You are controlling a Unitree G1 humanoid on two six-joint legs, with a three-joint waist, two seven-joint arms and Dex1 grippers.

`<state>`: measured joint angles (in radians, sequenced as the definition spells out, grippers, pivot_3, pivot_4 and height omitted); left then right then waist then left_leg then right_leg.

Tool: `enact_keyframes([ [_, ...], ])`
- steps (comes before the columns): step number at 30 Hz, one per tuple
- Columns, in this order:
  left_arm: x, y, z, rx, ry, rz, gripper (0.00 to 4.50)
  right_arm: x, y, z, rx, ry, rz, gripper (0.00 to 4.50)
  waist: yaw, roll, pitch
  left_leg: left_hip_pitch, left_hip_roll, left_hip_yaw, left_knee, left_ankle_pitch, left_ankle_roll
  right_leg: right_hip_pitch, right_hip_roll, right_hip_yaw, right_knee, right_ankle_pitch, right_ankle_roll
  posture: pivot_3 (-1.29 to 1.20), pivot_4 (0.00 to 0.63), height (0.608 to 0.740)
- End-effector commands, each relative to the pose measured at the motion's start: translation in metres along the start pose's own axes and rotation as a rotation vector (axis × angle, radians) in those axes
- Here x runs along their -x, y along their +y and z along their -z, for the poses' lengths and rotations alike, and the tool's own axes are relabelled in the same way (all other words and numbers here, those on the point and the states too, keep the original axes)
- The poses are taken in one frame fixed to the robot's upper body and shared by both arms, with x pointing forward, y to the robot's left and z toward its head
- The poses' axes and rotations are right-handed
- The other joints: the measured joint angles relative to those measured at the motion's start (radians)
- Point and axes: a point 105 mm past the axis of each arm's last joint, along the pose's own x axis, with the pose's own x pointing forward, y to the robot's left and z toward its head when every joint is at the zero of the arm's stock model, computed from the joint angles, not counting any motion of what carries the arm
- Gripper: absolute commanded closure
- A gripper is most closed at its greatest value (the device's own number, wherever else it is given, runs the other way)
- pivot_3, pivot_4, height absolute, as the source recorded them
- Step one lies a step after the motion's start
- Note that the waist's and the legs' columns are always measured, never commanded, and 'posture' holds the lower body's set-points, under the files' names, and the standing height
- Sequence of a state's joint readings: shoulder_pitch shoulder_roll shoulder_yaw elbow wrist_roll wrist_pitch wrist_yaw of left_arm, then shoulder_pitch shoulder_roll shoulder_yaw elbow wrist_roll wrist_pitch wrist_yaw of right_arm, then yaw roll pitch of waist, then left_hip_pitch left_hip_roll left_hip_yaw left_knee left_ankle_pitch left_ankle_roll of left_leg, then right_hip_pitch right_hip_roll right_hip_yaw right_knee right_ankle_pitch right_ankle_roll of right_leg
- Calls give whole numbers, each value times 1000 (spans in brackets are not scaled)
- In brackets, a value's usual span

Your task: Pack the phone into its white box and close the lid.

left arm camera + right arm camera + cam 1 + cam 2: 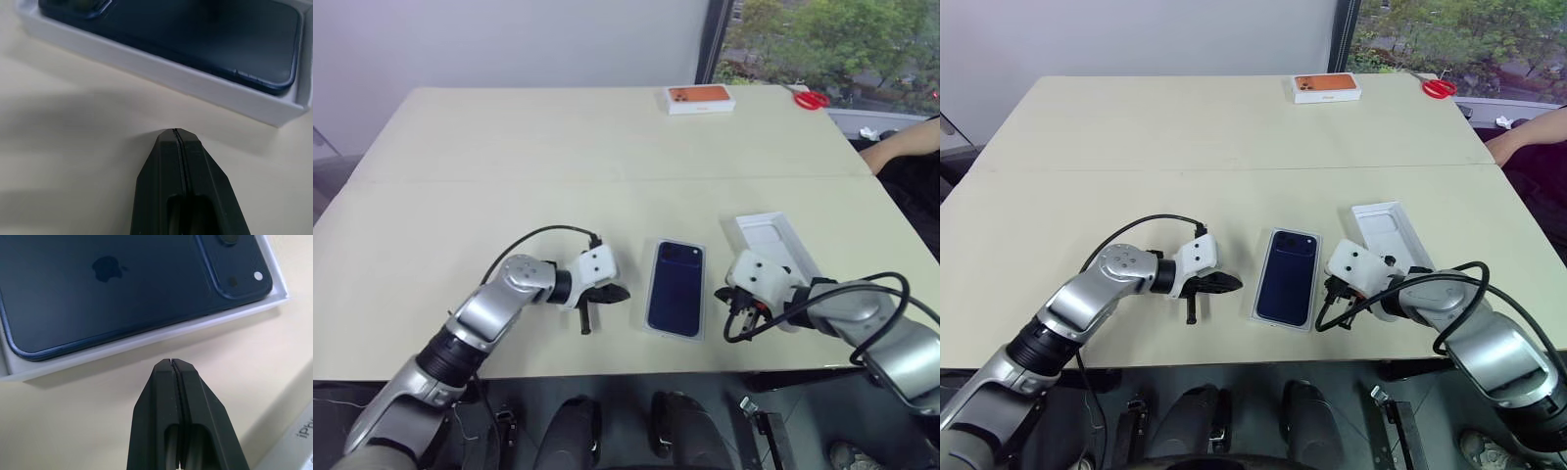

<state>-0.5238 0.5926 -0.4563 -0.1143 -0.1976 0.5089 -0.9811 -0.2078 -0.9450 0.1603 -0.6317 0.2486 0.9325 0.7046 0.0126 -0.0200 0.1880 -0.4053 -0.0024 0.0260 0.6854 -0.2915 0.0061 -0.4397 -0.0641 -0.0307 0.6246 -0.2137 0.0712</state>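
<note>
The cream worktop (509, 166) spans the scene, made of two panels meeting at a seam across its middle. On its near part the white box (652, 329) lies lengthwise, pointing away from the robot, and the phone (675, 286) rests inside it, back up, with its camera cluster at the far end. Just to the right of the box, apart from it, the lid (773, 240) lies with its plain white moulded inside facing up, partly covered by the right arm. The left hand (619, 292) hovers low over the worktop just left of the box, its two black fingers pressed together on nothing and aimed toward the box's side. The right hand (1333, 295) sits just right of the box, between it and the lid, fingers likewise together and empty. At the far edge stands an orange-topped white box (700, 98), and beyond it to the right lie red-handled scissors (811, 99). A person's forearm (901, 145) shows at the right edge.
</note>
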Motion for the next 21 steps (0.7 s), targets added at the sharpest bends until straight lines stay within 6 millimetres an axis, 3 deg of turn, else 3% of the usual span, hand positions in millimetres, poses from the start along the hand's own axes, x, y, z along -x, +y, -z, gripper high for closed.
enact_keyframes([
  [1, -6, -2, -7, -35, -8, 24, 4478, -4, -2, -9, 27, -28, 17, 4500, 0, 0, 0, 0, 0, 0, 0, 0, 0, 0, 0, 0, 0, 0, 0, 0, 150, 740],
  [10, -26, 4, -26, -22, -68, 11, 4478, -23, -17, -17, 21, -48, 48, 4500, 1, 0, 0, 0, 0, 0, 1, 0, 0, 0, 0, 0, 2, 0, 0, 0, 150, 740],
  [21, -33, 5, -34, 6, -95, 10, 4478, -22, -27, -12, 32, -35, 69, 4500, 0, 0, 0, 1, 0, 0, 1, 0, 0, 0, -1, 0, 4, 0, 1, 0, 150, 740],
])
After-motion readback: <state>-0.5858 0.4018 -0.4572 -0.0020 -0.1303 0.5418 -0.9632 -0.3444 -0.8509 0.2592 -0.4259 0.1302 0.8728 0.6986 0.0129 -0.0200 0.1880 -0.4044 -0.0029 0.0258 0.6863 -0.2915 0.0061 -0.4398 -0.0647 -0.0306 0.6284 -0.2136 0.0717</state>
